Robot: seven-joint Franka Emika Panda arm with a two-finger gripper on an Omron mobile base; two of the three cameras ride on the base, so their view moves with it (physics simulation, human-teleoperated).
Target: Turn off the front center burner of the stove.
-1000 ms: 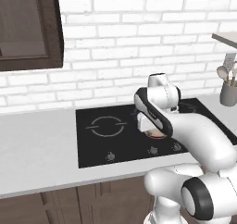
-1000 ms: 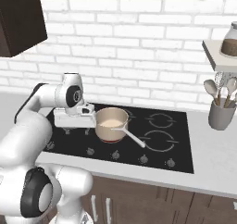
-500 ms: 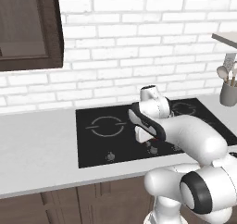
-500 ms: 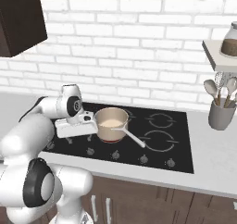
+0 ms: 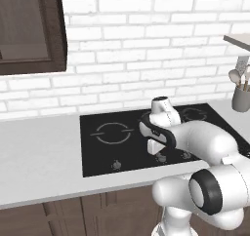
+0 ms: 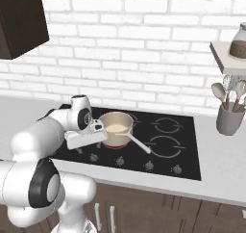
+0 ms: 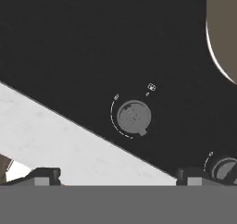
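Note:
The stove (image 6: 190, 152) is a black glass cooktop with a row of small dark knobs along its front. A beige pot (image 6: 116, 126) stands on the front center burner (image 6: 113, 146), which is mostly hidden; a thin reddish glow shows under the pot's base. My gripper (image 6: 88, 147) hangs low at the pot's left, over the front knobs, and is also seen as the gripper (image 5: 157, 150). In the hand view the gripper (image 7: 115, 177) is open, fingertips (image 7: 44, 174) wide apart. A grey knob (image 7: 133, 117) lies just beyond them, untouched. A second knob (image 7: 224, 168) sits beside the right fingertip.
The pot's long handle (image 6: 138, 143) points toward the front right. A wide ring burner (image 5: 113, 131) lies on the stove's left. A grey utensil holder (image 6: 228, 119) stands on the counter at the right, under a shelf with a jar (image 6: 238, 42). White counter (image 7: 55, 140) borders the stove's front.
The hand has come down from beside the pot's rim to low over the stove's front knob row. The pot has not moved.

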